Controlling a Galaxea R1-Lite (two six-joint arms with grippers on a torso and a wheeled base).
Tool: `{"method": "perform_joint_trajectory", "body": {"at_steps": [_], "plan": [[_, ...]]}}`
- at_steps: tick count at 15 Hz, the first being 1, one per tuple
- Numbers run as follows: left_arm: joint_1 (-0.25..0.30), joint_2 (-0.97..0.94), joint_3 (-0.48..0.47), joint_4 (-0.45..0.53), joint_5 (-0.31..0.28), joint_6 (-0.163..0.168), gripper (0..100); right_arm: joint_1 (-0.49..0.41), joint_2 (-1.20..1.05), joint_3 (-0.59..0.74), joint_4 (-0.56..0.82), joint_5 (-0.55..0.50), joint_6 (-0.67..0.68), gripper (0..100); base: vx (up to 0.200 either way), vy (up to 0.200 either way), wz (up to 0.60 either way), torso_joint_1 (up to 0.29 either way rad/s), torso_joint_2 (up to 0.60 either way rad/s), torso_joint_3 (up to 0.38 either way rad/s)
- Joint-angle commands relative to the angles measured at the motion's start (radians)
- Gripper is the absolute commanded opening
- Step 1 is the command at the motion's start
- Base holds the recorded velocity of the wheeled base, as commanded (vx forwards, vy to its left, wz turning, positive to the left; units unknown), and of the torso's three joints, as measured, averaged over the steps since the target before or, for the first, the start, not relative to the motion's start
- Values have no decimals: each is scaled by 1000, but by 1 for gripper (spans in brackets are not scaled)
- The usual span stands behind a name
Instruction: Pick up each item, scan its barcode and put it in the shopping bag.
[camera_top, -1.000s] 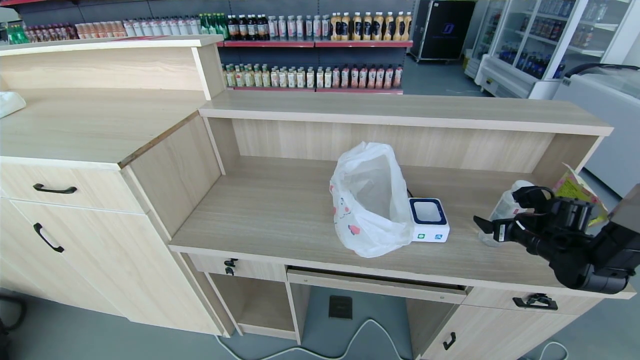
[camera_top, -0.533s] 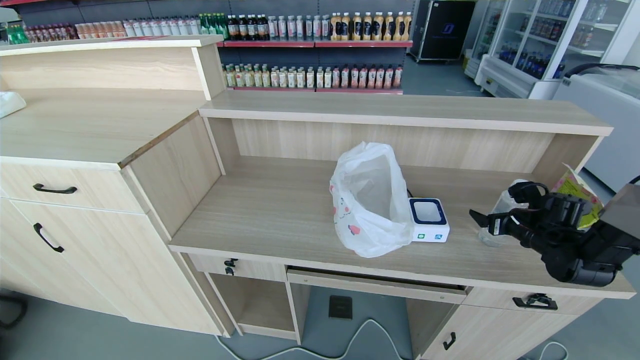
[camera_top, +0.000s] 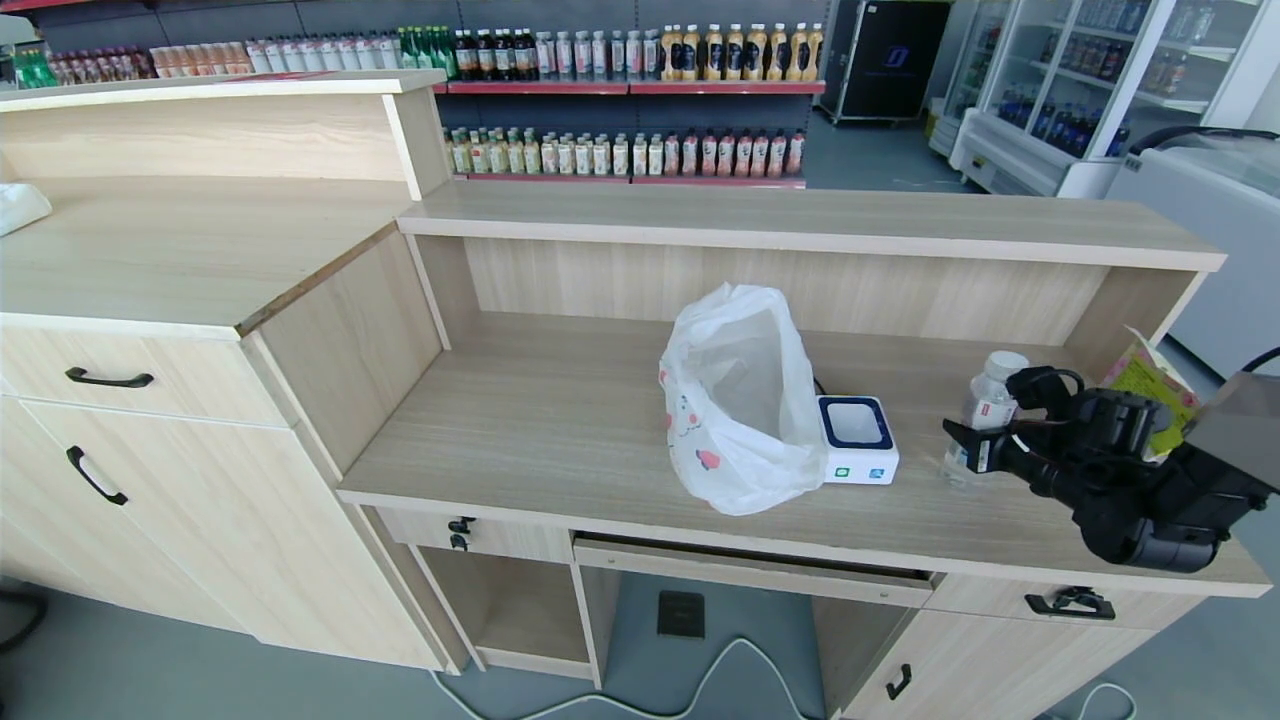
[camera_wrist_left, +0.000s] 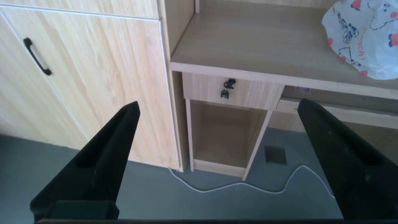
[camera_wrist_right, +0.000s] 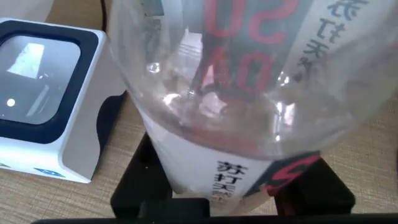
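Observation:
A clear water bottle (camera_top: 985, 410) with a white cap and a red-and-white label stands upright on the right part of the wooden counter (camera_top: 560, 420). My right gripper (camera_top: 990, 425) is closing on its lower body, one finger on each side. In the right wrist view the bottle (camera_wrist_right: 249, 93) sits between the right gripper's (camera_wrist_right: 230, 202) dark fingers. The white shopping bag (camera_top: 735, 400) stands open at mid-counter, and the white scanner (camera_top: 857, 438) sits between bag and bottle. My left gripper (camera_wrist_left: 217, 158) hangs open, low in front of the counter's left end.
A green-yellow snack packet (camera_top: 1150, 385) leans against the counter's right side wall behind my right arm. The scanner (camera_wrist_right: 43, 106) lies close beside the bottle. The bag (camera_wrist_left: 367, 31) rests wholly on the counter, near its front edge. A taller cabinet (camera_top: 150, 260) stands on the left.
The bottle stood partly hidden behind the right gripper before; now it stands upright with its cap showing. The right gripper has shifted slightly toward the scanner.

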Motion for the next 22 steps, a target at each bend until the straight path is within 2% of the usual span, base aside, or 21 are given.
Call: {"method": "perform_joint_trajectory", "body": {"at_steps": [1, 5, 8, 10, 12, 14, 16, 18, 19, 20, 22], "plan": [[0, 0, 0, 0, 0, 0, 100, 1, -7, -4, -11, 12, 0, 0, 0, 0, 0, 0, 0, 0], [0, 0, 0, 0, 0, 0, 100, 0, -40, 5, -75, 153, 66, 0, 0, 0, 0, 0, 0, 0], [0, 0, 0, 0, 0, 0, 100, -8, -105, 51, -52, 164, 81, 0, 0, 0, 0, 0, 0, 0], [0, 0, 0, 0, 0, 0, 100, -34, -152, 129, -54, 196, 89, 0, 0, 0, 0, 0, 0, 0], [0, 0, 0, 0, 0, 0, 100, -55, -278, 171, -43, 310, 184, 0, 0, 0, 0, 0, 0, 0], [0, 0, 0, 0, 0, 0, 100, -71, -488, 174, 92, 445, 350, 0, 0, 0, 0, 0, 0, 0], [0, 0, 0, 0, 0, 0, 100, -111, -695, 141, 226, 690, 512, 0, 0, 0, 0, 0, 0, 0], [0, 0, 0, 0, 0, 0, 100, -151, -833, 112, 229, 965, 646, 0, 0, 0, 0, 0, 0, 0], [0, 0, 0, 0, 0, 0, 100, -151, -902, 105, 219, 1060, 741, 0, 0, 0, 0, 0, 0, 0], [0, 0, 0, 0, 0, 0, 100, -134, -953, 97, 183, 1103, 810, 0, 0, 0, 0, 0, 0, 0], [0, 0, 0, 0, 0, 0, 100, -23, -1042, 97, 132, 1107, 937, 0, 0, 0, 0, 0, 0, 0]]}}
